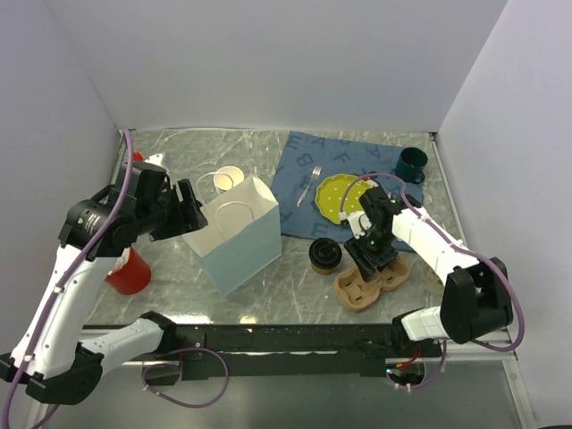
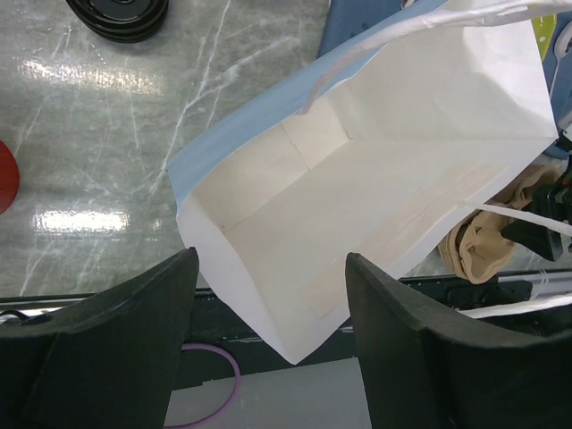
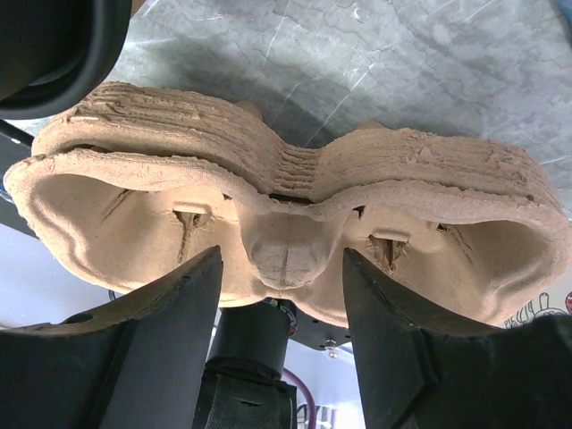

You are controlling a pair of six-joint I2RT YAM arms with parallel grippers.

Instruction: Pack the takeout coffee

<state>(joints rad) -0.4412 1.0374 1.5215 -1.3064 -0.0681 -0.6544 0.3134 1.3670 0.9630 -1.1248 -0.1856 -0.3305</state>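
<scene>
Your right tool (image 3: 281, 259) hangs with its jaws well apart at the middle of the stack of pulp cup carriers (image 3: 286, 179), gripping nothing. Your left tool (image 2: 273, 264) is wide too, poised at the rim of the open paper bag (image 2: 375, 179). You have the takeout coffee (image 1: 324, 254) standing upright on the table (image 1: 179, 152), between bag and carriers, just beside the carriers.

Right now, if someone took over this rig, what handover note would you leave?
Left gripper: open at the paper bag's near rim, holding nothing.
Right gripper: open over the pulp carrier stack, nothing gripped.
Takeout coffee: lidded, on the table beside the carriers, outside the bag.
Done: bag stands open.
Left: coffee, probably in a carrier, into the bag.
</scene>
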